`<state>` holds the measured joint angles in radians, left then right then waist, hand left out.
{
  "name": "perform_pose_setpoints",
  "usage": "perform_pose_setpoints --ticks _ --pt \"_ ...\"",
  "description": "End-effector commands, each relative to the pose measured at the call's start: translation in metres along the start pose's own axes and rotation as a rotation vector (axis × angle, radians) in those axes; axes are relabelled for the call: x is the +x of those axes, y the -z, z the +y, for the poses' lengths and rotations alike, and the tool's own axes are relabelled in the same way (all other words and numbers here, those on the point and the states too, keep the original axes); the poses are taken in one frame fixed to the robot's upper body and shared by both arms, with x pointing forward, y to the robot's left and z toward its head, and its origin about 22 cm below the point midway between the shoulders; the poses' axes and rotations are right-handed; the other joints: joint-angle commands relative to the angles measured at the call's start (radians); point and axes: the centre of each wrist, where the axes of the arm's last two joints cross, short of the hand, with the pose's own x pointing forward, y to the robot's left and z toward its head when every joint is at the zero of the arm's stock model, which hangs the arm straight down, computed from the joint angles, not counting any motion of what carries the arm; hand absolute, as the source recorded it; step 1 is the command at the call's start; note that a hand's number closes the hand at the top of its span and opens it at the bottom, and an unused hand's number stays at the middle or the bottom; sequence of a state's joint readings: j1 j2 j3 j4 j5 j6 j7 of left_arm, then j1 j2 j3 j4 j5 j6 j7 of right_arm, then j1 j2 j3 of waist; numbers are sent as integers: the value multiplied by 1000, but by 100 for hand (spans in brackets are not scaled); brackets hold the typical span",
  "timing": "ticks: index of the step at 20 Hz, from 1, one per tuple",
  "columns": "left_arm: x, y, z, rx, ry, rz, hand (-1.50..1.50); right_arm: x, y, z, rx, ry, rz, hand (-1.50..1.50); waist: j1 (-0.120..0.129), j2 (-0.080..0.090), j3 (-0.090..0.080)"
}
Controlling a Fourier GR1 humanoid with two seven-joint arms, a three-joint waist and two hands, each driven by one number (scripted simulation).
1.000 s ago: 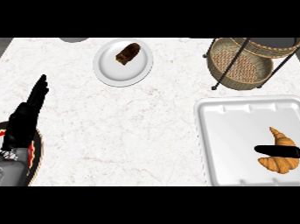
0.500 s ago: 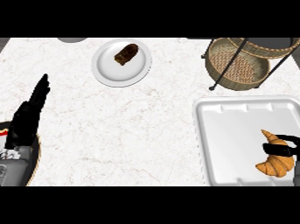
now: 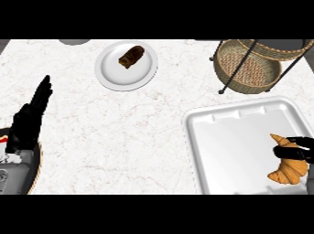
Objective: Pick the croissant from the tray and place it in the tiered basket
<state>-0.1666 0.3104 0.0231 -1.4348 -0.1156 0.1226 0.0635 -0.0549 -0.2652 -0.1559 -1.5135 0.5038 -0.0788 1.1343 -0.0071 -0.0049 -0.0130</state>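
The croissant (image 3: 287,161) lay at the right side of the white tray (image 3: 234,151), and your right hand (image 3: 308,149) had its fingers curled over the middle of it. Your left hand (image 3: 29,118) rested slack-fingered at the counter's left. Judged light, soft and flaky; it would likely crush or shed if squeezed. Hold the thick middle, not the tapered tips. The tiered basket (image 3: 248,68) stood just beyond the tray.
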Motion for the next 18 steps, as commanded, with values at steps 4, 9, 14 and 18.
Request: perform_pose_setpoints --ticks 4,9,14,18 --pt "14 8 -21 -83 7 -38 0 56 -105 80 155 -330 -582 150 98 15 10" --pt "17 14 -28 -100 1 -52 0 77 -199 135 193 -539 -1035 150 114 19 10" --pt "5 12 1 -37 -2 -9 0 92 -252 133 151 -250 -1204 150 38 4 12" --pt "6 10 -7 -19 1 5 0 116 -296 108 -18 -115 -1306 150 22 1 12"
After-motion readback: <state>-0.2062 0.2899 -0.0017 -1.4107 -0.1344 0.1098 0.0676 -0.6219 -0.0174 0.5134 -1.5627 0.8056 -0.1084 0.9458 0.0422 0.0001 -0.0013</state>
